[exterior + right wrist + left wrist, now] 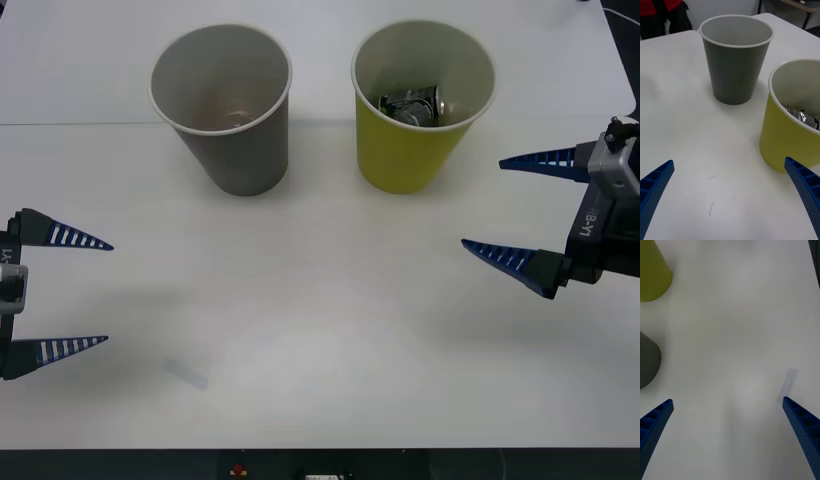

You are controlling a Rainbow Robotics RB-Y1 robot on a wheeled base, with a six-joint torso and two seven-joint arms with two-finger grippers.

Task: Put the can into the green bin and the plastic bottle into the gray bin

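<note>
The green bin [405, 160] stands upright at the back right of the white table. The can [410, 105] lies on its side at the bin's bottom; in the right wrist view it glints inside the green bin [786, 142] as the can [802, 116]. Left of it stands the gray bin [235, 150], also upright [735, 71]. Something faint glints at its bottom, and I cannot tell whether that is the plastic bottle. My right gripper [483, 203] hovers open and empty just right of the green bin. At the table's left edge my left gripper [107, 293] is open and empty.
A small pale strip of tape [185, 372] lies flat on the table near the left gripper, seen too as the tape [788, 384]. The table's front edge [320, 447] runs close below. Bare white surface stretches between both grippers.
</note>
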